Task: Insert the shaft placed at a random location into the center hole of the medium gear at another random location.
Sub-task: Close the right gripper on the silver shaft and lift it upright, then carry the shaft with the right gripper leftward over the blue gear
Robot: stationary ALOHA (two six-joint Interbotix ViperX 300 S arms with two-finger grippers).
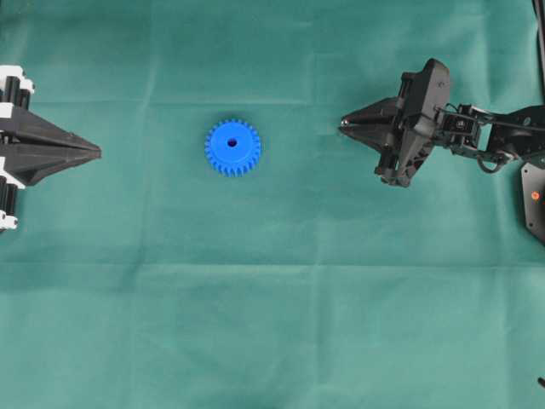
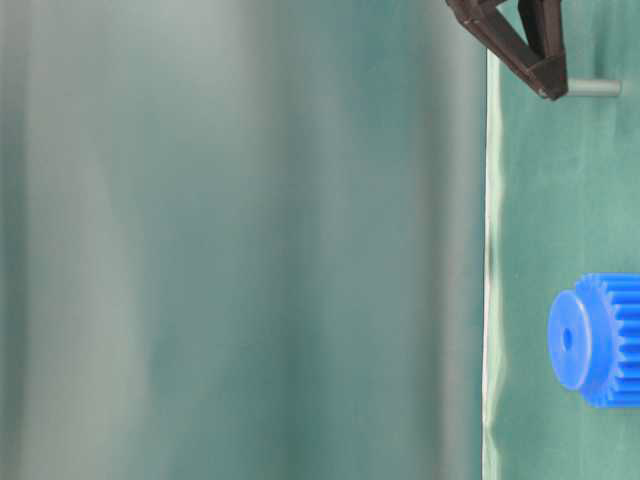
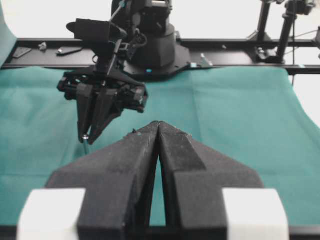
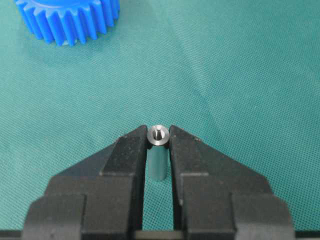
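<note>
The blue medium gear (image 1: 232,146) lies flat on the green cloth, its center hole (image 1: 232,142) facing up. It also shows in the table-level view (image 2: 600,338) and at the top left of the right wrist view (image 4: 67,17). My right gripper (image 1: 342,125) is to the right of the gear, apart from it, and is shut on the shaft (image 4: 158,135). The shaft is held upright by its top end between the fingertips, with the rest hanging toward the cloth (image 2: 594,88). My left gripper (image 1: 98,152) is shut and empty, left of the gear.
The green cloth (image 1: 281,324) covers the whole table. A black frame rail and the right arm's base (image 3: 150,45) stand at the far edge in the left wrist view.
</note>
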